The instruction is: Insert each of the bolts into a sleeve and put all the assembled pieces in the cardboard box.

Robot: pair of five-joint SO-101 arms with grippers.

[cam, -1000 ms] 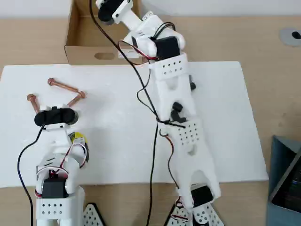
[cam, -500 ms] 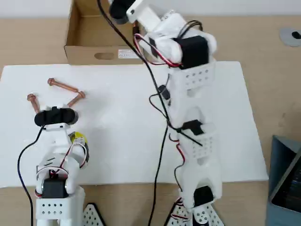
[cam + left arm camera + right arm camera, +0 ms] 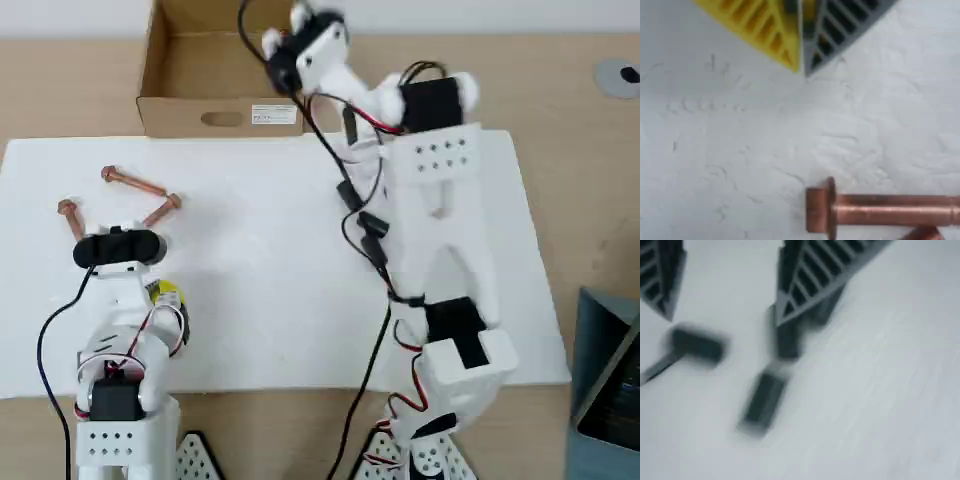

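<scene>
Beyond closed left fingers (image 3: 765, 30), bolt (image 3: 880, 210) lies apart on white sheet (image 3: 715, 150); right fingers (image 3: 805, 285) spread open.

No legible text anywhere. Only candidate: white sticker (image 3: 275, 115) on the near wall of the cardboard box (image 3: 190, 112), print too small to read.

Bright, even light from above, with soft faint shadows.
</scene>
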